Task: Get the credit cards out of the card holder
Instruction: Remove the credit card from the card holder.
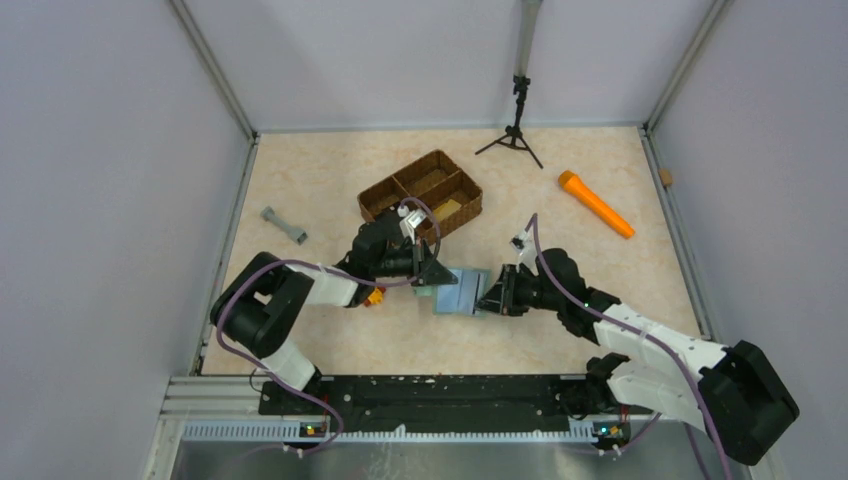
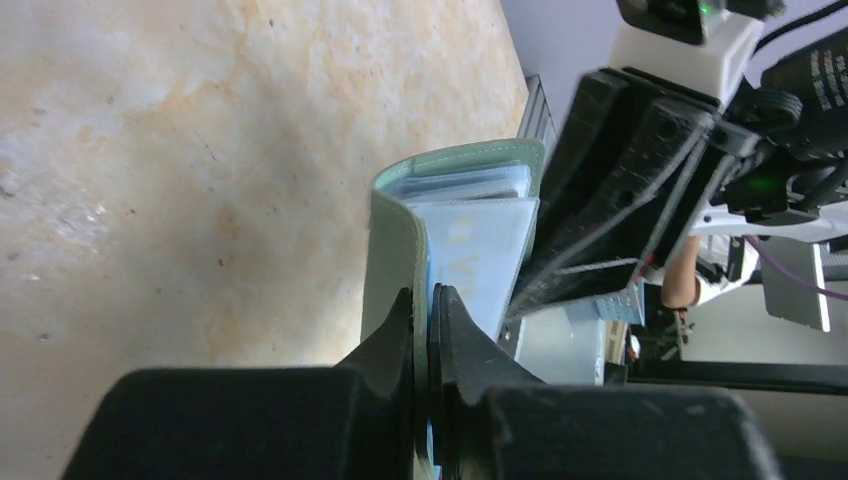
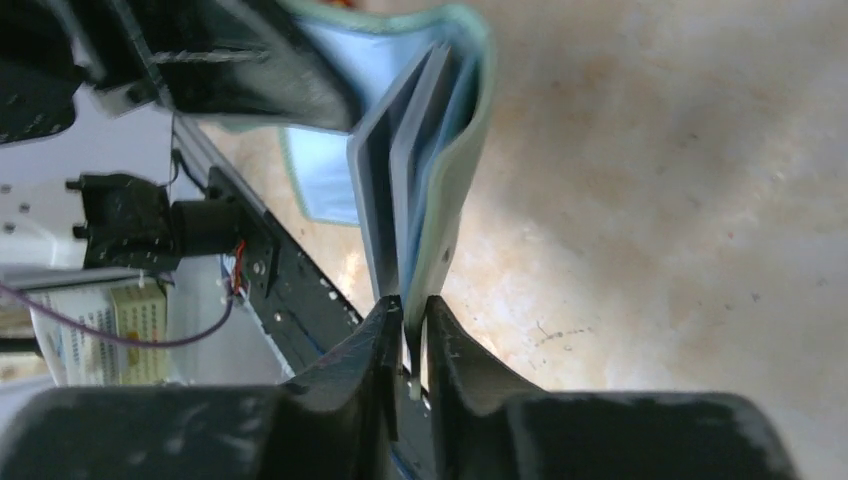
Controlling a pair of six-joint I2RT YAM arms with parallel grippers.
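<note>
Left end effector and right end effector both pinch card holder

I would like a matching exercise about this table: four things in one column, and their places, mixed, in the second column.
Things:
1. card holder
2. basket
3. tripod
4. torch

Places:
a. lies alone on the right side
b. stands at the back wall
c. gripped by the left claw and the right claw
d. just beyond the left arm, toward the back

Pairs: 1-c, 2-d, 3-b, 4-a
</note>
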